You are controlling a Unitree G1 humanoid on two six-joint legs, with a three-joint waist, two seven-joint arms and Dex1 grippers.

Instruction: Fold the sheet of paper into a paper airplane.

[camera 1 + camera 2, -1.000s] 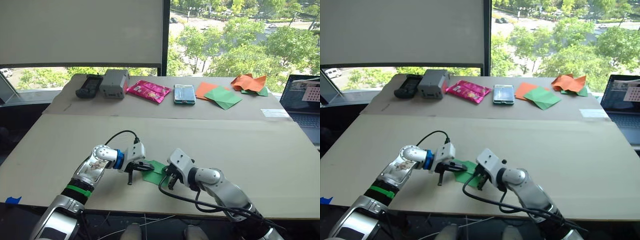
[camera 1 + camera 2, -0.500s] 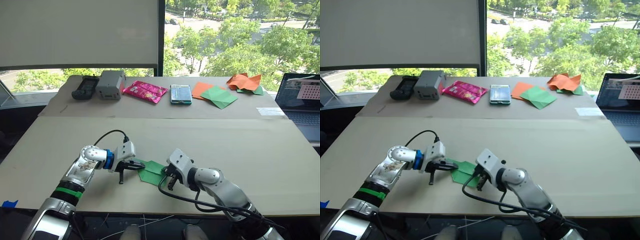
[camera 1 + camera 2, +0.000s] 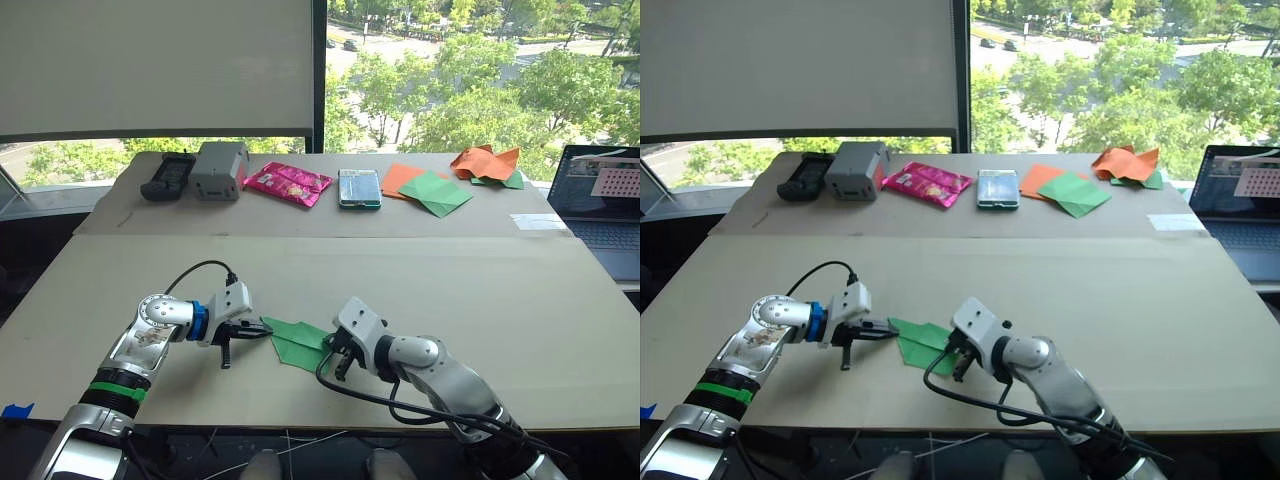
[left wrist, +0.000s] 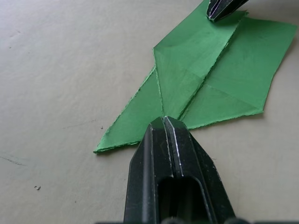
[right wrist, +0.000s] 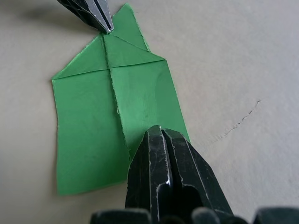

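The bright green sheet of paper [image 3: 298, 343] lies flat near the table's front edge. It is folded to a pointed nose toward my left, with two flaps meeting on a centre crease [image 5: 114, 88]. My left gripper [image 3: 264, 332] is shut. Its tips [image 4: 163, 121] touch the paper on the centre crease by the nose. My right gripper [image 3: 332, 356] is also shut, and its tips [image 5: 159, 131] rest on the paper's rear edge near the crease. The sheet lies between the two grippers.
On the rear board stand a black device [image 3: 164, 174], a grey box [image 3: 220, 168], a pink packet [image 3: 290, 182], a clear case [image 3: 359, 187], a darker green square [image 3: 435, 192] and crumpled orange paper [image 3: 485, 162]. A laptop [image 3: 605, 200] sits at the right.
My left gripper has slid to the left, and more of the paper's pointed nose now shows beside it. The right gripper has stayed put on the paper.
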